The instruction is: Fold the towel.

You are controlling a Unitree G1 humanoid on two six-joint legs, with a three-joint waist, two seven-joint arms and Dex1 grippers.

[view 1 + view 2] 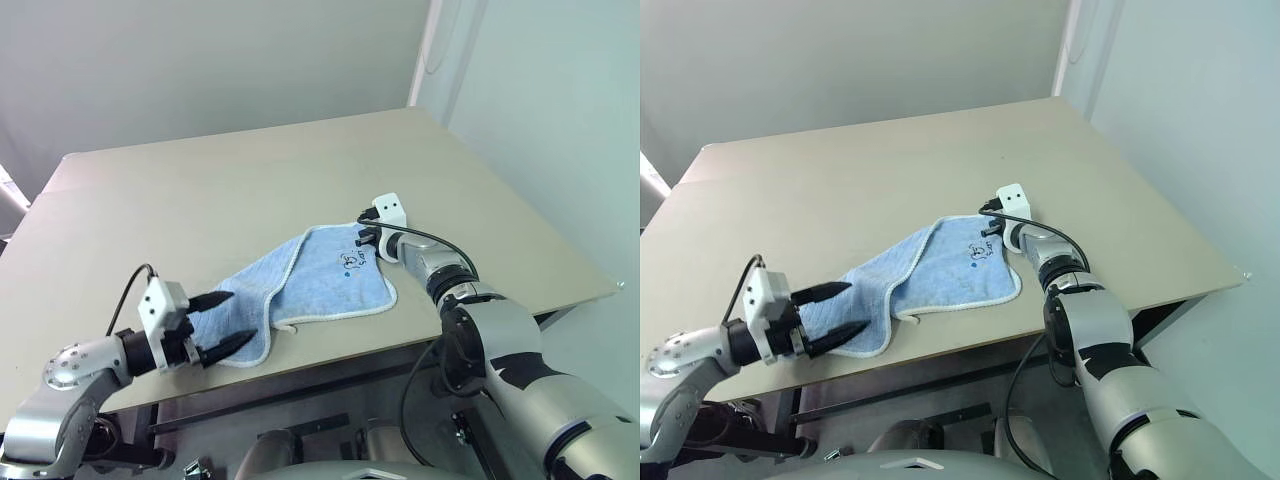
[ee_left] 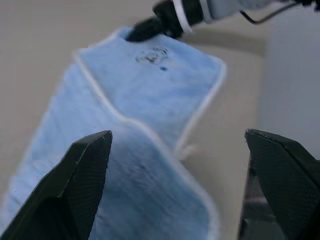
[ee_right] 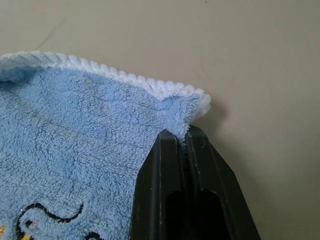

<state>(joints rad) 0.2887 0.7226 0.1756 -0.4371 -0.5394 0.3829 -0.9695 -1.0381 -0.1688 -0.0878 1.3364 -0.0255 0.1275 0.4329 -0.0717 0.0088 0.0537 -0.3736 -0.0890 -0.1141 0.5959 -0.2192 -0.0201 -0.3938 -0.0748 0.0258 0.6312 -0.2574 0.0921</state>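
Two end effectors are working this cloth, and only one is gripping it. The right end effector (image 3: pixel 186 136) is clenching the far right corner of the towel (image 1: pixel 300 290), pinching a small tuft just inside the whitish edging. The left end effector (image 1: pixel 222 322) is hovering with its black fingers spread wide over the near left end, touching nothing that I can make out. The towel is lying rumpled and partly doubled over on the worktop (image 1: pixel 200 190), running from the near left edge toward the right arm, with its cartoon print (image 1: pixel 352 262) near the pinched corner.

Slippage is the main risk, I judge: the pinch is holding so little terry that a pull across the worktop could be dragging the corner free. With the near left end lying close to the worktop's edge and unheld, a tug could also be sliding the whole cloth rather than folding it, or bunching the middle ridge further.

Looking along the right fingers, the right wrist view is showing how shallow that bite is, which the head views cannot resolve. Those head views are giving the towel's whole lie and its nearness to the edge. From the left wrist, the open fingers are framing the doubled fold.
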